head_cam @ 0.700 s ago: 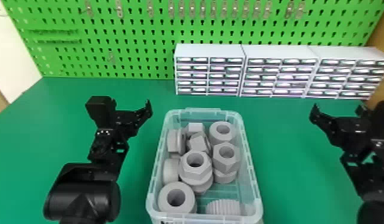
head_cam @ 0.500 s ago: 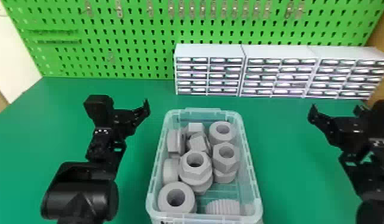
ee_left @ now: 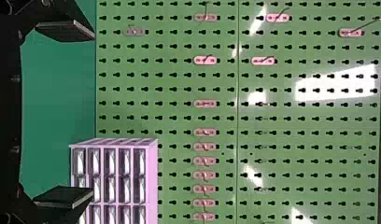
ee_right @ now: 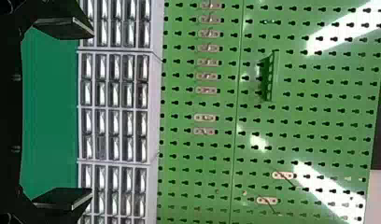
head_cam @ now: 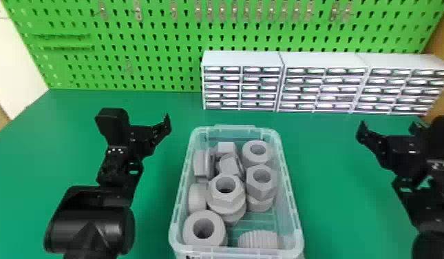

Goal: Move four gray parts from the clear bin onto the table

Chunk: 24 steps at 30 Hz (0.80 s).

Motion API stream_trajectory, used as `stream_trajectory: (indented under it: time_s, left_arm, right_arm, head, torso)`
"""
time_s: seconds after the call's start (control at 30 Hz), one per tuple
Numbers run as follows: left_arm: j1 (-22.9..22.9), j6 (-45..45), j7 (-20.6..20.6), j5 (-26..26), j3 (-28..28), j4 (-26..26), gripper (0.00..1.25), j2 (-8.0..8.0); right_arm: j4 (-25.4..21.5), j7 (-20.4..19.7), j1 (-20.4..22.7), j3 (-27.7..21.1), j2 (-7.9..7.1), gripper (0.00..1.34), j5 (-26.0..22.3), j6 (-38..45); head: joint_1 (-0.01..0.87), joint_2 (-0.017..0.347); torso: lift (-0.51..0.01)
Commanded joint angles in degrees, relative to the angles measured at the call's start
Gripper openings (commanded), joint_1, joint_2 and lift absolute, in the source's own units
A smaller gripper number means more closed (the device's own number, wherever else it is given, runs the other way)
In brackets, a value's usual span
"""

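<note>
Left wrist view: the left hand (ee_left: 93, 114) is wide and empty; so is the right hand (ee_right: 93, 113). Between them sits the bin (head_cam: 238, 252). Its piled gray parts (head_cam: 228, 200) could tumble if bumped.

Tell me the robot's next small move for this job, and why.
Probably ease the left gripper to the robot's right, to hover above the clear bin. The gray parts lie inside it, the left gripper's fingers are open with nothing between them, and it appears nearer the bin than the right gripper.
</note>
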Motion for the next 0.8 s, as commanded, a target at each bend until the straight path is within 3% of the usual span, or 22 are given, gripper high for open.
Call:
stream_trajectory:
  time_s: [0.0,0.47,0.77]
  left_arm:
    - [0.1,0.0,0.0,0.1,0.1,-0.1,1.13,0.0]
    - [0.2,0.1,0.0,0.4,0.0,-0.1,1.13,0.0]
    - [0.5,0.2,0.0,0.4,0.1,-0.1,1.13,0.0]
  right_arm:
    - [0.0,0.1,0.0,-0.1,0.16,1.23,-0.2,0.3]
    - [-2.5,-0.1,-0.3,-0.4,0.25,1.23,-0.8,4.4]
    - [-7.9,-0.1,-1.7,-2.0,1.04,1.23,0.0,15.4]
  head:
    - [0.693,0.072]
    - [0.693,0.072]
    - [0.693,0.072]
  torso:
    - [-0.052]
    - [-0.052]
    - [-0.052]
